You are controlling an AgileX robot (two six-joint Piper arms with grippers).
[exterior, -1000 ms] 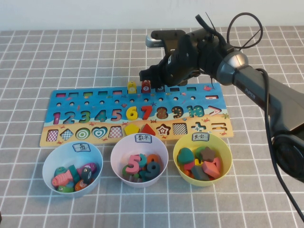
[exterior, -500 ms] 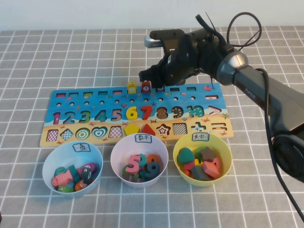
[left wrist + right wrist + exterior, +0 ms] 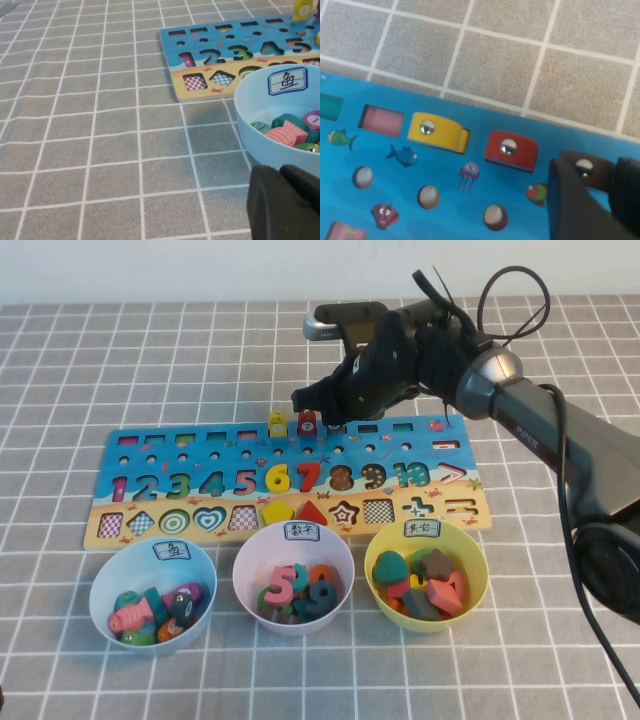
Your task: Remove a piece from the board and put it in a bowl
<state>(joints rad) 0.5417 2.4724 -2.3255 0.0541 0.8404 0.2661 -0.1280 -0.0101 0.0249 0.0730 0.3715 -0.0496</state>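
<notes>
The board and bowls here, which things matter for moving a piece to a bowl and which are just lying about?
In the job:
- dark piece, between the right gripper's fingers
- board
- pale blue bowl

Lying about:
- yellow peg
- red peg
- pink-white bowl
- yellow bowl
- left gripper, low beside the pale blue bowl

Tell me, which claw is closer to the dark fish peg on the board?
The right claw: its fingers sit on either side of the dark peg in the board's back row. The left claw sits far off, beside the blue bowl.
</notes>
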